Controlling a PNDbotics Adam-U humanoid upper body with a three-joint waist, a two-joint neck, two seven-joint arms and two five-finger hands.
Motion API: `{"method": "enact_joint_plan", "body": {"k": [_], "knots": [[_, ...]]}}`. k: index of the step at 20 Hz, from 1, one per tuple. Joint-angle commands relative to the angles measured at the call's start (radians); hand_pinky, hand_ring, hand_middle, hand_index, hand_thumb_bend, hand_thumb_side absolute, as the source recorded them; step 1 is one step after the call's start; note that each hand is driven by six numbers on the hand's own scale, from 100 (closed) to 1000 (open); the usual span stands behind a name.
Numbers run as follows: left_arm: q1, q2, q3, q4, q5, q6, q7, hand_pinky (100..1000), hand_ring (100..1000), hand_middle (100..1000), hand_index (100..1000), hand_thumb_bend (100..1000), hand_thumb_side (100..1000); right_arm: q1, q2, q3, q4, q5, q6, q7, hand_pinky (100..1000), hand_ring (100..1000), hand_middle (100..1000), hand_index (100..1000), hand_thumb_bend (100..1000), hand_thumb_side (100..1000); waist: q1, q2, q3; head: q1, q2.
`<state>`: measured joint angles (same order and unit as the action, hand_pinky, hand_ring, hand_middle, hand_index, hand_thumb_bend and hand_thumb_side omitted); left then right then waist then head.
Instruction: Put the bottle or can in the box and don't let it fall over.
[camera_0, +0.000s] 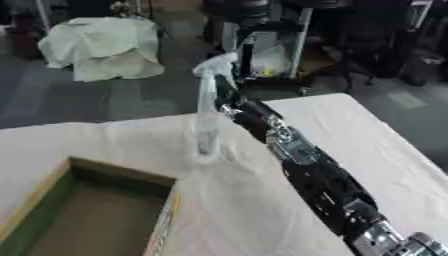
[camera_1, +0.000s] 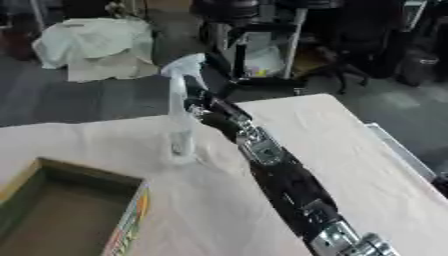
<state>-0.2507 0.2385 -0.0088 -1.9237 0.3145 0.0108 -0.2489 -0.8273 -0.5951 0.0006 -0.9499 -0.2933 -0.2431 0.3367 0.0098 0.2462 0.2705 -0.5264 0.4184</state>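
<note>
A clear spray bottle (camera_0: 206, 117) with a pale trigger head stands upright on the white-clothed table (camera_0: 376, 135), near its far edge. My right arm reaches in from the lower right, and my right hand (camera_0: 231, 100) is against the bottle's upper part, just below the trigger head, on its right side. The bottle partly hides the hand. An open cardboard box (camera_0: 52, 187) with green-edged flaps sits at the lower left, nothing visible inside it. The bottle's base is a short way beyond the box's far right corner. My left hand does not show.
The table's far edge runs just behind the bottle. Beyond it is dark floor with a pale covered heap (camera_0: 101, 45) at the back left and a cart and chairs (camera_0: 271, 50) at the back centre.
</note>
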Motion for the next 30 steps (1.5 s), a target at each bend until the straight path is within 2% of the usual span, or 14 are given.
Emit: {"method": "enact_joint_plan", "body": {"k": [1,18,27,28,30], "knots": [[-0.012,0.011,0.002,-0.023,-0.005,-0.001,-0.005,1000,958,1000,850,102,849,-0.029,-0.036,-0.005,-0.027,-0.009,0.0,-0.002,1000,1000,1000,1000,100,470,0.0,-0.012,0.002,-0.004,-0.009],[-0.021,0.007,0.0,-0.025,-0.007,0.001,-0.011,1000,959,1000,850,105,852,-0.048,-0.042,-0.003,-0.039,-0.008,-0.001,-0.003,998,1000,1000,1000,100,470,-0.002,0.003,0.013,-0.023,-0.024],[-0.022,0.007,-0.002,-0.025,-0.009,0.004,-0.015,1000,960,1000,850,103,854,-0.047,-0.044,-0.005,-0.04,0.0,0.008,-0.007,981,996,1000,997,100,470,-0.004,0.006,0.01,-0.025,-0.021],[-0.021,0.007,-0.002,-0.025,-0.009,0.003,-0.015,1000,960,1000,850,103,854,-0.047,-0.044,-0.006,-0.039,0.005,0.009,-0.011,978,991,1000,993,100,446,-0.004,0.006,0.01,-0.025,-0.021],[-0.021,0.007,-0.002,-0.025,-0.009,0.003,-0.016,1000,960,1000,850,103,853,-0.047,-0.043,-0.005,-0.038,0.018,0.011,-0.018,973,987,1000,992,100,470,-0.003,0.006,0.009,-0.027,-0.022]]}}
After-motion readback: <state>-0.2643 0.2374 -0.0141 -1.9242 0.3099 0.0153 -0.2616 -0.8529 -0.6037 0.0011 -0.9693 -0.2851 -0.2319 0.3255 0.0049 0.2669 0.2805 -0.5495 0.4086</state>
